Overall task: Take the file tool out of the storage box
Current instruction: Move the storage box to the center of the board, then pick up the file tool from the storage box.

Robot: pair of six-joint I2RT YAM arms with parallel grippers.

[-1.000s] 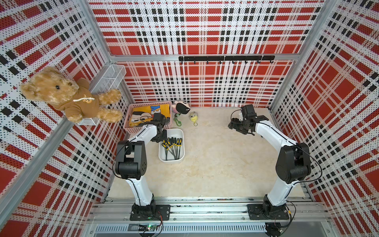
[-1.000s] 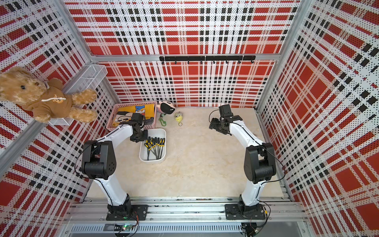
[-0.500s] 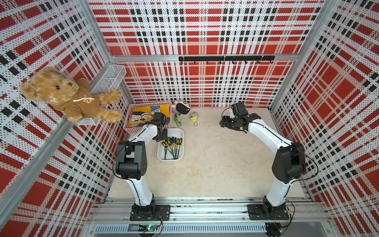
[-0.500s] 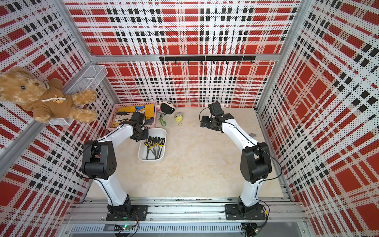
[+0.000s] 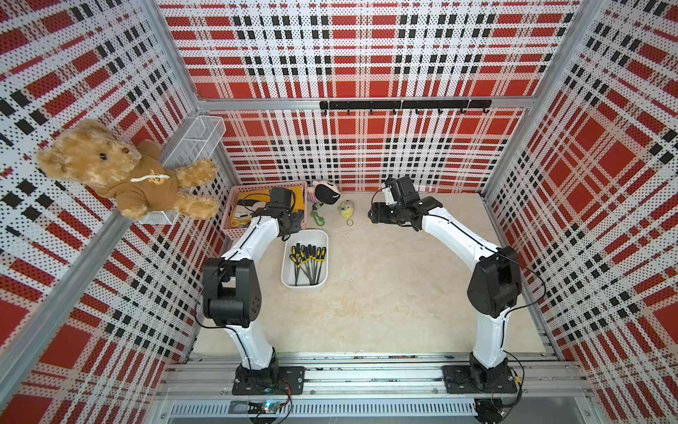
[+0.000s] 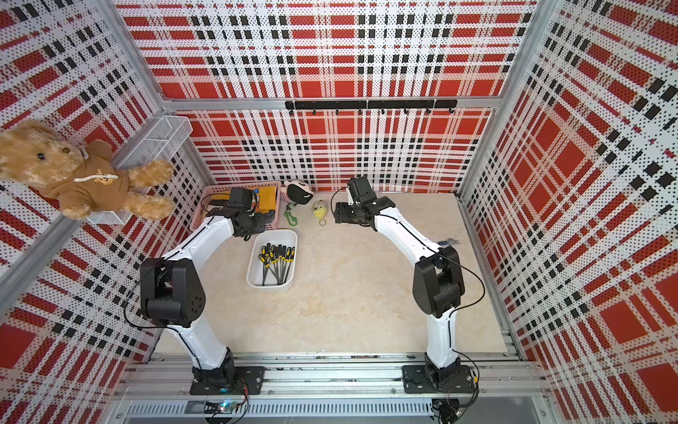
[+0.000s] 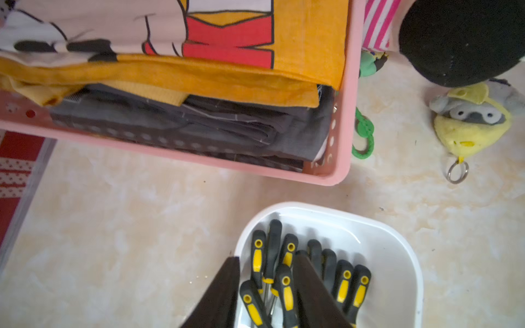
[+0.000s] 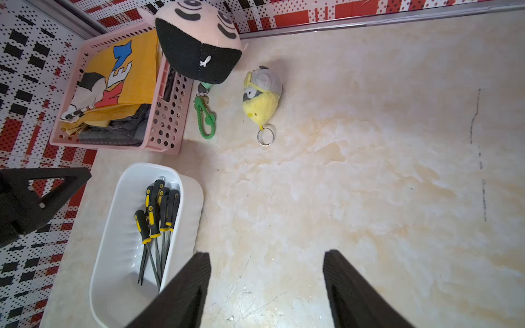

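The storage box (image 5: 324,257) (image 6: 272,286) is a white tub on the floor with several black-and-yellow file tools (image 5: 306,257) (image 6: 277,259) inside. My left gripper (image 7: 267,257) (image 5: 293,229) hangs over the handle end of the file tools (image 7: 286,289). Its jaws stand apart, and several handles lie below the gap with none clamped. In the left wrist view one fingertip is over the box's rim (image 7: 383,250). My right gripper (image 8: 267,254) (image 5: 372,216) is open over bare floor, beside the storage box (image 8: 119,255), with nothing between its fingers.
A pink lattice basket (image 5: 225,220) of folded cloth stands just behind the box. A black-and-pink plush (image 5: 326,192), a green clip (image 5: 317,217) and a yellow plush keychain (image 5: 346,211) lie at the back. On the left wall are a teddy bear (image 5: 121,172) and a wire-mesh basket (image 5: 194,141).
My right arm has swung left, from the back right toward the plush toys. My left arm stays over the box and its jaws have parted.
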